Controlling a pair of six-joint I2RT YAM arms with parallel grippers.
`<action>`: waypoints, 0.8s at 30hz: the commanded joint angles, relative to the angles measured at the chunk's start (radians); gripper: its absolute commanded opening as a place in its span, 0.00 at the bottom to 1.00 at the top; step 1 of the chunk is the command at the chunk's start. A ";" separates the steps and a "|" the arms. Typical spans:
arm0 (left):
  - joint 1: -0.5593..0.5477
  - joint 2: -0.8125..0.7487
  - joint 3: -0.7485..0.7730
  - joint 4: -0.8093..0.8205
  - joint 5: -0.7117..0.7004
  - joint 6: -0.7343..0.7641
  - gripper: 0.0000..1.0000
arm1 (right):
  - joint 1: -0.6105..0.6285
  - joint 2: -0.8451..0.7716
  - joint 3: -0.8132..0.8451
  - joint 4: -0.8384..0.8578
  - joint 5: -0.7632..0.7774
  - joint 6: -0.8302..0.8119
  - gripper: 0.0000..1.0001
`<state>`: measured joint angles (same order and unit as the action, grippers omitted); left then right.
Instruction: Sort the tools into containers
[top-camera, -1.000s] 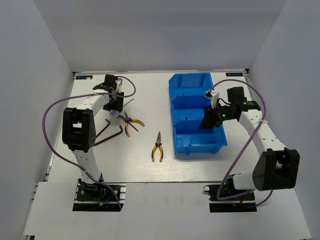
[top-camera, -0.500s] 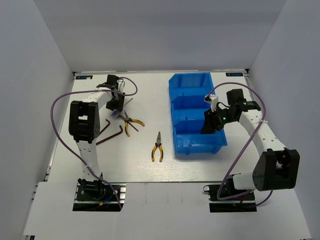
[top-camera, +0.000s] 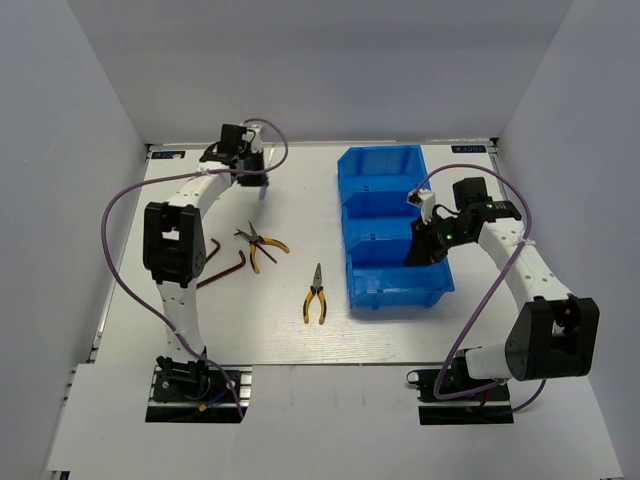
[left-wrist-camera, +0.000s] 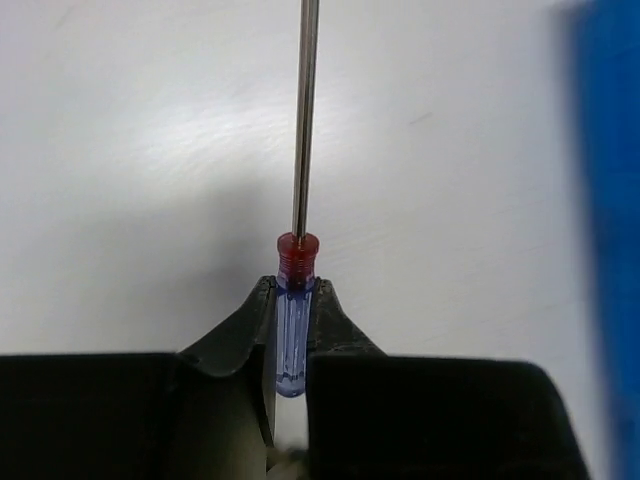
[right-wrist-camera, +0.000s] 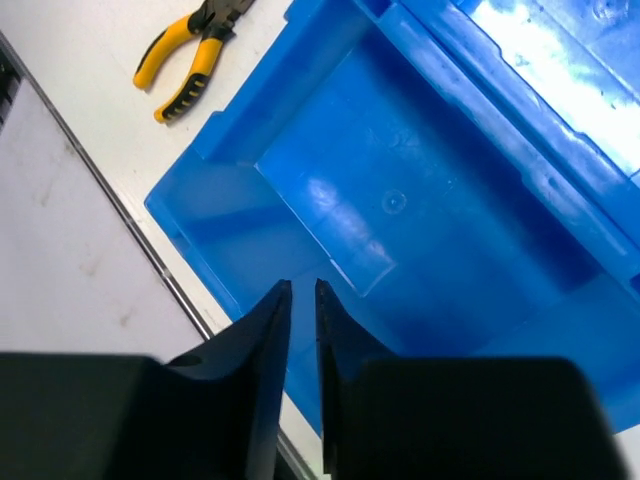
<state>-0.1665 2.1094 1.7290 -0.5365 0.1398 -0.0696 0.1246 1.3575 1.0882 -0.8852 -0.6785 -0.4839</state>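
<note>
Looking down from above, the left gripper (top-camera: 250, 168) hangs over the table (top-camera: 300, 180) close to the far edge, toward the far-left corner, though from here you can't make out what it carries. Two pliers lie loose on the surface: one pair (top-camera: 258, 243) left of centre, the other pair (top-camera: 316, 295) closer to the near edge, just left of the blue bin (top-camera: 398, 293). Two hex keys (top-camera: 228, 267) rest toward the left edge, beside the left arm's elbow. The bin runs from the far edge toward the near edge on the right side, and the right gripper (top-camera: 425, 245) sits above its nearest compartment. Over to the left wrist: the left gripper (left-wrist-camera: 292, 290) is clamped on the screwdriver (left-wrist-camera: 297, 262) by its clear blue handle, red collar just past the fingertips, shaft pointing straight away over bare table. Now the right wrist: the right gripper (right-wrist-camera: 302, 290) has its jaws pressed nearly together with nothing between them, above the bin's (right-wrist-camera: 400, 200) nearest compartment, one pair of pliers (right-wrist-camera: 190, 50) beyond on the table.
</note>
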 joint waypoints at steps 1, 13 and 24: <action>-0.108 -0.069 0.075 0.266 0.294 -0.131 0.00 | -0.003 0.009 0.052 -0.029 -0.035 -0.035 0.17; -0.315 0.178 0.389 0.550 0.469 -0.176 0.00 | -0.006 -0.078 -0.037 0.018 -0.125 -0.140 0.16; -0.367 0.330 0.536 0.451 0.238 -0.133 0.04 | -0.013 -0.138 -0.097 0.087 -0.133 -0.147 0.35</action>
<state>-0.5213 2.4485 2.1864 -0.0807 0.4480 -0.2180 0.1184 1.2400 1.0016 -0.8387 -0.7742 -0.6178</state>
